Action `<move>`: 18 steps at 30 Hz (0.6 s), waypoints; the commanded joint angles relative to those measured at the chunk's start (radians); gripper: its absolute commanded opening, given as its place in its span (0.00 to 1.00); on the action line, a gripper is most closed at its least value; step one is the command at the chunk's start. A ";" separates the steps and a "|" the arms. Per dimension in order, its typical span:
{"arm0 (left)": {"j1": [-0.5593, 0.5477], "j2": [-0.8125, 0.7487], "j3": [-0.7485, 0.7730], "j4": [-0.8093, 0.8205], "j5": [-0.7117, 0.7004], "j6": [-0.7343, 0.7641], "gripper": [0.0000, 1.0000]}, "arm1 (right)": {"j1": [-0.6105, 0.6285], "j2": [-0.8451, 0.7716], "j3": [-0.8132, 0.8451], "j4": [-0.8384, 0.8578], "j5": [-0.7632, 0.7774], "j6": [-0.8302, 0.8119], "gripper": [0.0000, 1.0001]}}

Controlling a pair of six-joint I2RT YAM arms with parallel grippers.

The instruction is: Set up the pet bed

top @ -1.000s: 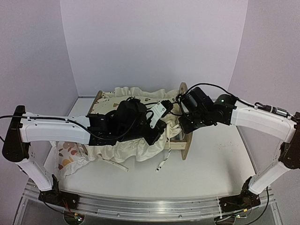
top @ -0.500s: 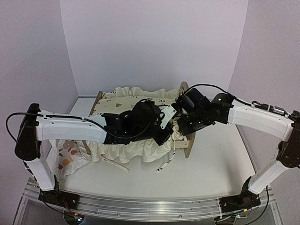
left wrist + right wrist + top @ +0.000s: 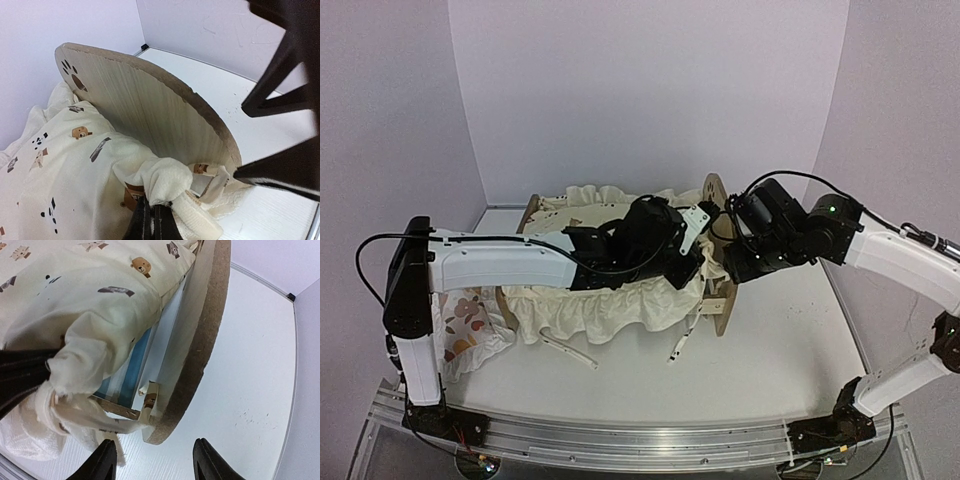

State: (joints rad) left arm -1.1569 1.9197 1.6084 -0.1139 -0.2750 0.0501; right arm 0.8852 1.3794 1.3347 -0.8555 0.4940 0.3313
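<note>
Here, the pet bed (image 3: 719,310) stands on the table (image 3: 790,345) — light, stiff wood, likely tippy, best held by its arched headboard (image 3: 150,110). A floppy cushion (image 3: 610,305) fills it. The left gripper (image 3: 151,215) pinches a cushion corner beside the headboard, nearer it than a second ago. The right gripper (image 3: 153,442), just beyond the headboard, has let go — jaws apart, empty.

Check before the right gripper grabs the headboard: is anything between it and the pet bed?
Yes, the cushion corner in the left gripper: the open right gripper hangs beside the pet bed, outside its headboard, that corner close to one jaw. The rest of the cushion lies inside.
</note>
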 commanded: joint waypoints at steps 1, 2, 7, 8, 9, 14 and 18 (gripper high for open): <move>0.029 0.080 0.104 -0.016 -0.067 -0.001 0.00 | 0.001 -0.062 -0.026 0.013 0.029 0.010 0.53; 0.032 0.099 0.114 -0.020 -0.075 0.000 0.00 | 0.001 -0.068 -0.036 0.019 0.037 0.011 0.53; 0.046 0.173 0.155 -0.035 -0.102 -0.002 0.00 | 0.001 -0.074 -0.093 0.071 0.055 0.018 0.53; 0.048 0.184 0.165 -0.040 -0.111 0.001 0.00 | 0.001 -0.073 -0.104 0.087 0.052 0.017 0.53; 0.048 0.196 0.173 -0.046 -0.121 0.002 0.00 | 0.001 -0.073 -0.114 0.105 0.049 0.015 0.53; 0.051 0.217 0.180 -0.053 -0.165 0.012 0.00 | 0.001 -0.070 -0.156 0.218 0.007 -0.012 0.53; 0.053 0.219 0.171 -0.062 -0.165 0.012 0.00 | 0.001 -0.051 -0.160 0.280 0.008 -0.043 0.52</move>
State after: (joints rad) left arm -1.1305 2.1349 1.7369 -0.1471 -0.3708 0.0530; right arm 0.8845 1.3223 1.1770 -0.6970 0.5085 0.3211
